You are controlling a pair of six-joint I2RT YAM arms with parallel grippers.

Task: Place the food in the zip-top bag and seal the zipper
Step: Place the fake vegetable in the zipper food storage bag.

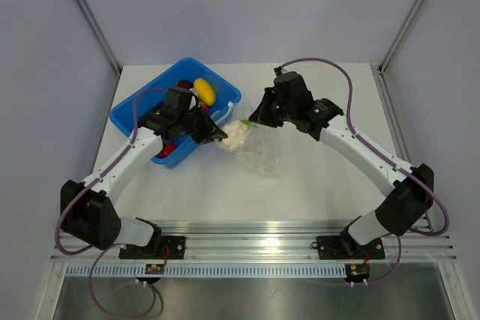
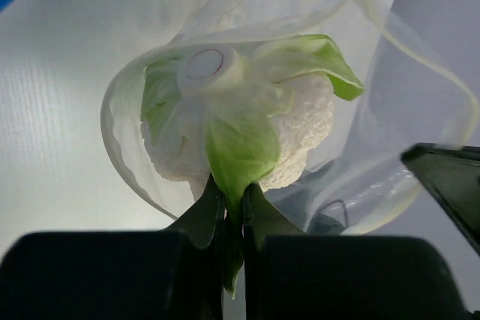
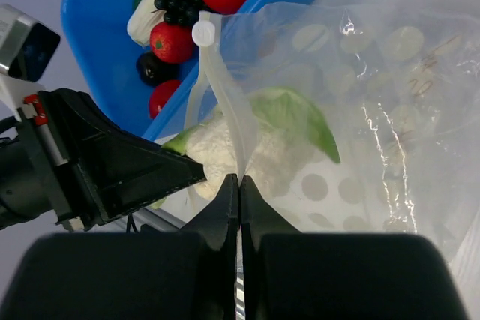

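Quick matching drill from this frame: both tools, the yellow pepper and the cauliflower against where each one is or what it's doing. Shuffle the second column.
Column one:
1. left tool
2. right tool
3. yellow pepper
4. cauliflower

Column two:
A. lying in the blue tub
B. shut on the rim of the zip-top bag
C. at the bag's open mouth, partly inside
D. shut on a green leaf of the cauliflower

Pairs: 1-D, 2-B, 3-A, 4-C
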